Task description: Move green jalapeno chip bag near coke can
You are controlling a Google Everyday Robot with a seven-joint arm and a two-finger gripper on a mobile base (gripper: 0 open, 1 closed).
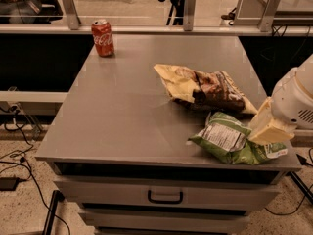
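Note:
The green jalapeno chip bag lies crumpled near the front right corner of the grey table, its white nutrition panel facing up. The coke can stands upright at the far left corner, well apart from the bag. My gripper comes in from the right on a white arm and sits at the bag's right end, closed on it. It holds the bag.
A larger yellow-and-brown chip bag lies just behind the green bag. A metal rail with posts runs along the table's far edge. A drawer with a handle sits below the front edge. Cables lie on the floor at left.

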